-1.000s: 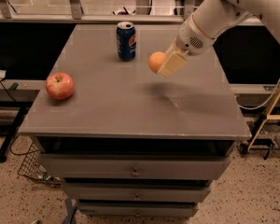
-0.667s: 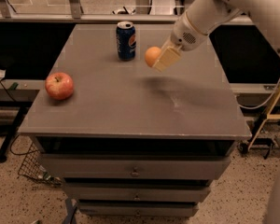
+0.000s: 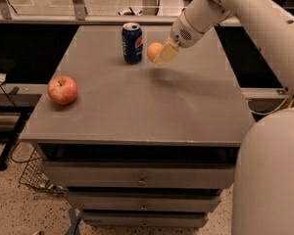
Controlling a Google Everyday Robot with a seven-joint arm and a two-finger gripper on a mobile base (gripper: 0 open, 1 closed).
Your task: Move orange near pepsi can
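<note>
The pepsi can (image 3: 132,43) stands upright at the back middle of the grey table (image 3: 137,111). My gripper (image 3: 159,55) is shut on the orange (image 3: 153,51) and holds it just right of the can, close to the tabletop, with a small gap between orange and can. One finger (image 3: 165,56) shows in front of the orange; part of the fruit is hidden behind it.
A red apple (image 3: 62,90) sits near the table's left edge. The table has drawers (image 3: 139,177) below its front edge. My white arm (image 3: 245,13) reaches in from the upper right, and another part of it fills the lower right.
My gripper has carried the orange leftward and toward the back of the table, from the right-middle to right beside the pepsi can. The apple and can have not moved.
</note>
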